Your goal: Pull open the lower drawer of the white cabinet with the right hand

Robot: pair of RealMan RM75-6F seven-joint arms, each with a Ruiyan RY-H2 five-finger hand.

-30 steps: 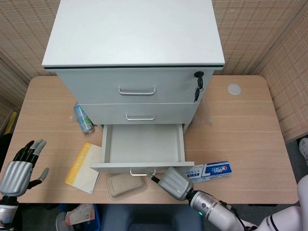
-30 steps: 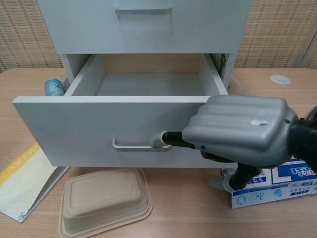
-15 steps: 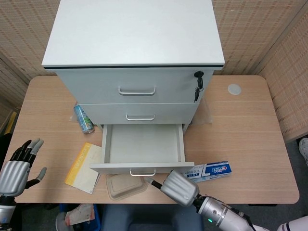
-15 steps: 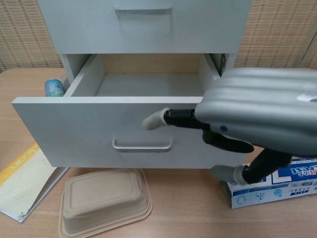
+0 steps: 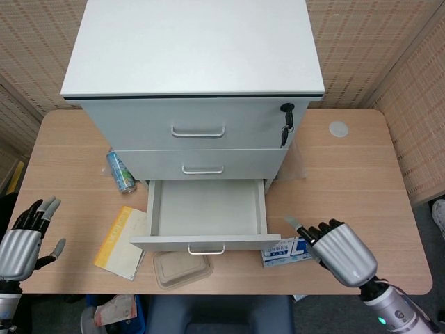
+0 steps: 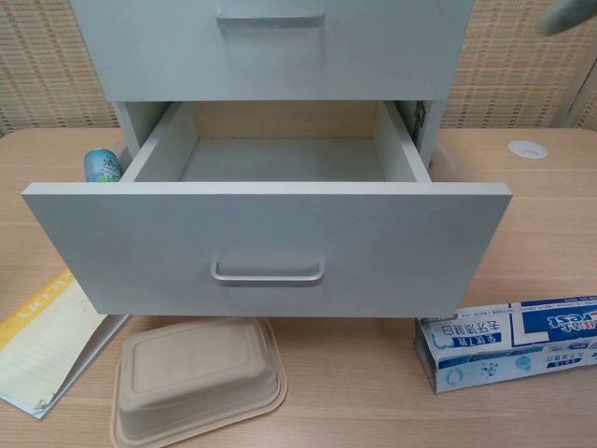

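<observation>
The white cabinet [image 5: 195, 76] stands on the table, and its lower drawer [image 5: 206, 216] is pulled far out and empty inside. Its front panel [image 6: 270, 257] with the metal handle [image 6: 268, 273] fills the chest view. My right hand [image 5: 342, 252] hovers right of the drawer front, above the toothpaste box [image 5: 286, 251], fingers spread and holding nothing; only a blurred fingertip [image 6: 569, 14] of it shows at the top right of the chest view. My left hand [image 5: 22, 243] hangs at the table's left front edge, fingers apart and empty.
A tan lidded container [image 6: 196, 378] lies just in front of the drawer. A yellow booklet [image 5: 124, 241] sits to its left, a can [image 5: 121, 172] beside the cabinet. The toothpaste box [image 6: 508, 343] lies right of the drawer. A key [image 5: 285, 129] hangs from the upper drawer's lock.
My right hand let go of the drawer handle and moved right and up, away from the drawer front, with its fingers spreading. The drawer stays pulled out. The left hand drifted slightly.
</observation>
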